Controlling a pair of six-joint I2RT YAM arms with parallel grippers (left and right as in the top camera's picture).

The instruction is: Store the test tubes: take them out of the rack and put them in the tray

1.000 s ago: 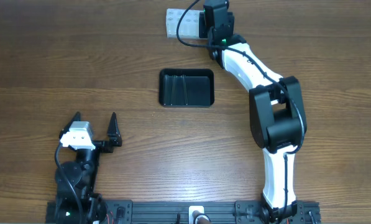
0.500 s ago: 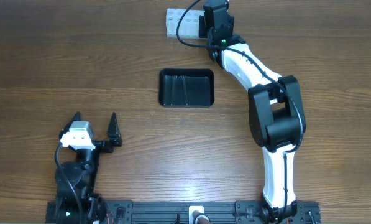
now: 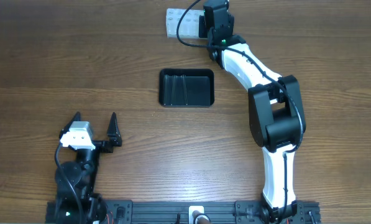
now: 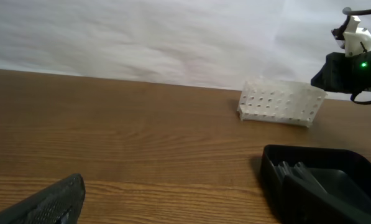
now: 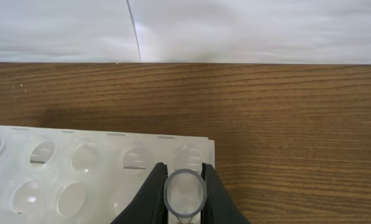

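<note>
A: State of the right tool (image 5: 185,184)?
B: Closed on a test tube (image 5: 185,194). Fingers (image 5: 154,190) pinch either side of its open rim.
A: Where's the tube?
B: Upright, at the end corner of the rack (image 5: 79,180). Can't tell whether its bottom sits in a hole or is clear of it.
A: Rest of the rack?
B: The holes visible beside it look empty. The rack sits at the far edge of the surface (image 3: 48,62), by the white backdrop (image 5: 235,31).
A: Tray?
B: The black tray (image 3: 186,88) is mid-surface, between the rack and the arm bases, apart from the rack. Long shapes lie in its left part; can't tell what.
A: And the left tool (image 3: 95,118)?
B: Fingers spread wide, gripping nothing. It's raised near its own base, well apart from tray and rack.
</note>
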